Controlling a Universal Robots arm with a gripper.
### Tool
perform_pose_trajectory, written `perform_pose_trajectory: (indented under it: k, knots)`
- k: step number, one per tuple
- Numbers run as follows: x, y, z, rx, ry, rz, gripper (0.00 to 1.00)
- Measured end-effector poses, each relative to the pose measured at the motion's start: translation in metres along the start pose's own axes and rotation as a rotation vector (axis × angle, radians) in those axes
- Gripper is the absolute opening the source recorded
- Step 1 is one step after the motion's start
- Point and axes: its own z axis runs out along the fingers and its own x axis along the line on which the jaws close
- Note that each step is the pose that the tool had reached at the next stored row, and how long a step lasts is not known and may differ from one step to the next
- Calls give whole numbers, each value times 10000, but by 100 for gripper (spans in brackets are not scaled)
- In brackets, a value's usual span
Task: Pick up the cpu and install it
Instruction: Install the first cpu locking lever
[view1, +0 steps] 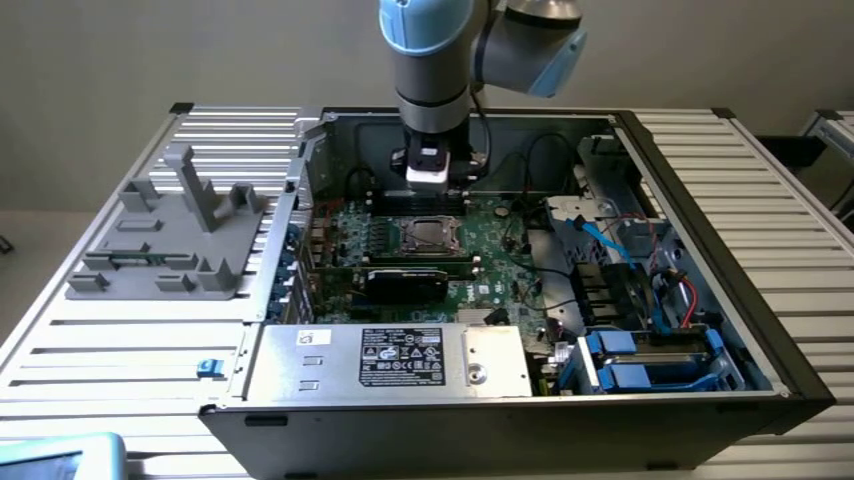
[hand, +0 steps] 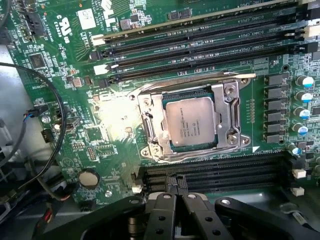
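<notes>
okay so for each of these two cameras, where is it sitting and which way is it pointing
Exterior view: off the arm, raised, looking down into the open computer case on the slatted table; the arm descends over the motherboard, its gripper above the socket.
Wrist view: on the wrist, looking down at the motherboard; the shut gripper shows at the frame's edge.
Shared: both show the cpu lying in the socket's metal frame, and the gripper holds nothing.

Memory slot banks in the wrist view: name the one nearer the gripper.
The dark bank lying between the cpu socket and the gripper. The other bank sits beyond the socket, on its far side from the gripper.
</notes>
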Motion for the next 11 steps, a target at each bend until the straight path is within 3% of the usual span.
perform_pose_trajectory:
  k: [11]
  knots:
    - [22,-19,-264,0,1,3,11]
